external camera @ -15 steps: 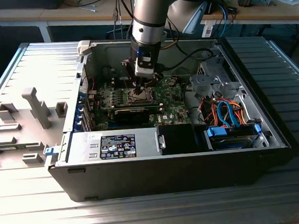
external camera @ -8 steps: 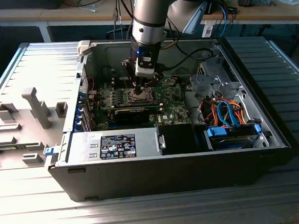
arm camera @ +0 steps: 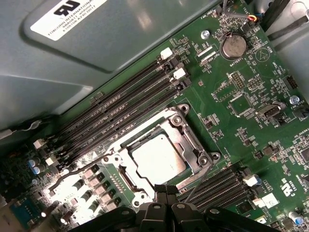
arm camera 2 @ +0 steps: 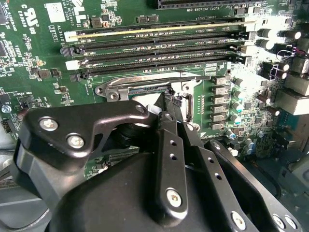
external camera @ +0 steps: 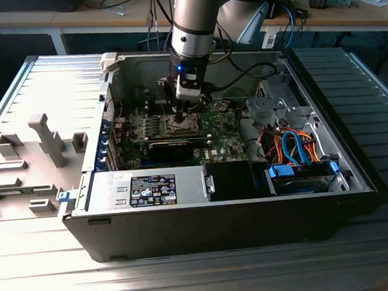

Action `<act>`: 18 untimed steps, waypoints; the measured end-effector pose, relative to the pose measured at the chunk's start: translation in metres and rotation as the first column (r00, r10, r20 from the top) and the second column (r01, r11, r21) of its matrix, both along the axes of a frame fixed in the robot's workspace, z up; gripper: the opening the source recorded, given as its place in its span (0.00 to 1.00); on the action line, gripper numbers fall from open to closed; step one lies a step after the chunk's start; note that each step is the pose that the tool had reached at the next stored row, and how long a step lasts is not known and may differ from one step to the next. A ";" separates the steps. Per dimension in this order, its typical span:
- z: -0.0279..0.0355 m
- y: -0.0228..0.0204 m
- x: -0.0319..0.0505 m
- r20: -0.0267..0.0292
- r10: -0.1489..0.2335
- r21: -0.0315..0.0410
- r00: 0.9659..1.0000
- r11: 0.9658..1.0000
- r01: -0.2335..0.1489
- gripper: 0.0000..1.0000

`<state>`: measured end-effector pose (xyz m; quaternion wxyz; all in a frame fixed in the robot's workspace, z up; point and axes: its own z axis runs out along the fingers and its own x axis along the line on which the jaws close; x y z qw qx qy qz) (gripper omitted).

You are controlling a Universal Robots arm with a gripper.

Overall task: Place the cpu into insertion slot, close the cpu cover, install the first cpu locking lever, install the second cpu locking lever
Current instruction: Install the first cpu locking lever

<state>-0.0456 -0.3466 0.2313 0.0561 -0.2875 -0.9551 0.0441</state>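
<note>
Arm: you see it reaching down from the far side into the open computer case [external camera: 218, 210], which lies on its side on a ribbed grey table [external camera: 37, 96].
Gripper: the gripper [arm camera: 166, 191] has its fingertips pressed together, nothing between them; they sit at the edge of the cpu cover [arm camera: 189, 145], touching or just off its rim, you cannot tell which.
Cpu: the cpu [arm camera: 159, 158] lies flat in the insertion slot [arm camera: 126, 181], silver face up.
Cover: it is closed down over the chip, framing it through its cut-out.
Levers: a thin wire lever [arm camera: 195, 186] runs along the socket's side near the fingertips; whether it is latched you cannot tell.
Surroundings: long black memory slots [arm camera: 120, 113] flank the socket on the green motherboard [arm camera: 241, 96]; orange and blue cables [external camera: 294, 148] sit at the exterior view's right.
</note>
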 end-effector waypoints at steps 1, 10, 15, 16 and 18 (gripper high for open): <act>0.0000 0.0000 0.0000 0.000 0.001 0.000 1.000 1.000 -0.001 0.11; 0.0000 0.0000 0.0000 0.000 0.012 0.000 1.000 1.000 -0.012 0.11; 0.0000 0.0000 0.0000 0.000 0.020 0.000 1.000 1.000 -0.020 0.11; 0.0000 0.0000 0.0000 0.000 0.021 0.000 1.000 1.000 -0.021 0.11; 0.0000 0.0000 0.0000 0.000 0.024 0.000 1.000 1.000 -0.024 0.11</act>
